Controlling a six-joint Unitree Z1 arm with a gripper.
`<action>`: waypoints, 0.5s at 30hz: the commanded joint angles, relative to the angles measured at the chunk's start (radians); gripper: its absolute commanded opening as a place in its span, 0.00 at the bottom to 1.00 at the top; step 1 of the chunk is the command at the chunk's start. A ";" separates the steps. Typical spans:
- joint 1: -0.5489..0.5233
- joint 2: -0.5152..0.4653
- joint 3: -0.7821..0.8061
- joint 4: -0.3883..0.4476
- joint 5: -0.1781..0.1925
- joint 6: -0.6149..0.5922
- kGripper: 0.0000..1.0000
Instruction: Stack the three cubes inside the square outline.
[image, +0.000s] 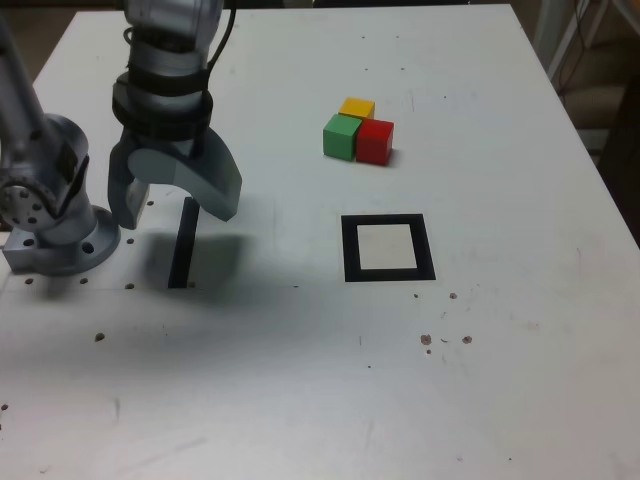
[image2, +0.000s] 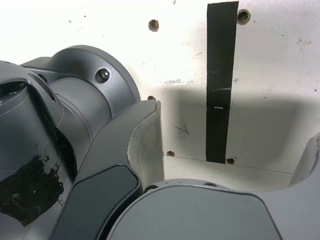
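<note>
1. Claw (image: 178, 215) parts fill the near edge of the wrist view. The two jaws are spread wide, with nothing between them.
2. All three blocks sit on the table (image: 530, 350), in a tight bunch behind the square outline (image: 353, 250). The green block (image: 341, 137) is on the exterior view's left, the red block (image: 374, 142) is on its right, and the yellow block (image: 357, 107) is behind them. No block is inside the outline.
3. I think the job is at its start: go and get the first block.
4. Next, the claw should move over to the bunch, go down around one block and squeeze. The blocks are so close that a jaw could bump a neighbour. Red or green may be easier to lift out first.
5. Only the exterior view shows the blocks and the outline. The wrist view shows the black strip (image2: 219, 75) up close, small holes (image2: 153, 25) near it, and a round bolt (image2: 102, 75) on the arm's base (image2: 117, 67).
</note>
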 joint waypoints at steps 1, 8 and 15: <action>-0.001 0.004 -0.001 -0.001 0.000 0.000 1.00; -0.001 0.005 -0.003 -0.002 0.000 -0.002 1.00; -0.002 0.020 -0.005 0.000 -0.001 -0.002 1.00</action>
